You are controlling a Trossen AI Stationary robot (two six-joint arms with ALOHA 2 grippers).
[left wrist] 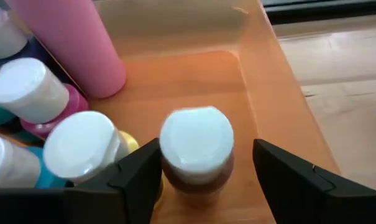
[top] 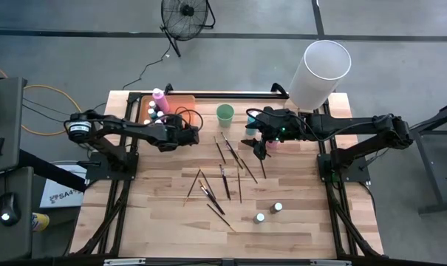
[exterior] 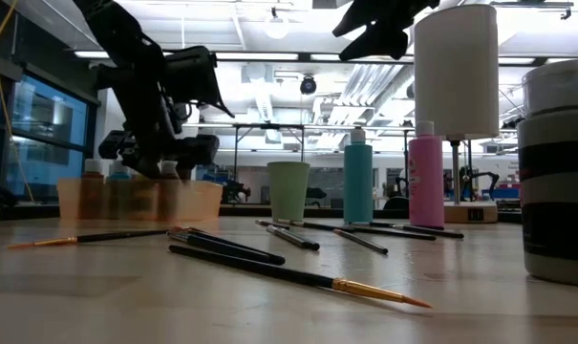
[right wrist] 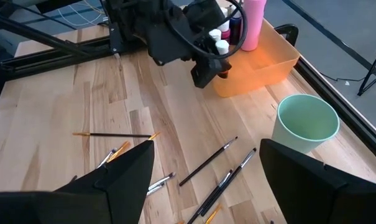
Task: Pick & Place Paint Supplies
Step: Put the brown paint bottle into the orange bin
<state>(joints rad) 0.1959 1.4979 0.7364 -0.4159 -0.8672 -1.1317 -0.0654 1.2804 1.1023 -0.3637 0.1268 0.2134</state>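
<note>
My left gripper [top: 188, 135] [left wrist: 206, 149] is open and low inside the orange tray [left wrist: 262, 81]. Its fingers stand on either side of a small brown bottle with a white cap [left wrist: 196, 140], which stands upright on the tray floor. More small capped bottles [left wrist: 82, 146] and a tall pink bottle [left wrist: 76, 43] are crowded beside it. My right gripper [top: 258, 140] [right wrist: 206, 149] is open and hovers above the scattered brushes [top: 223, 177] [right wrist: 212, 165], which lie flat on the wood. Two small bottles [top: 277, 207] [top: 260, 217] stand toward the near edge. A teal bottle [exterior: 357, 182] and a pink bottle [exterior: 425, 182] stand upright.
A green cup [top: 224, 113] [right wrist: 306, 121] stands between the tray and my right gripper. A tall white cylinder [top: 319, 74] [exterior: 456, 67] rises by the far right corner. A fan [top: 186, 11] stands on the floor beyond the table. Bare wood lies at the near left [top: 149, 214].
</note>
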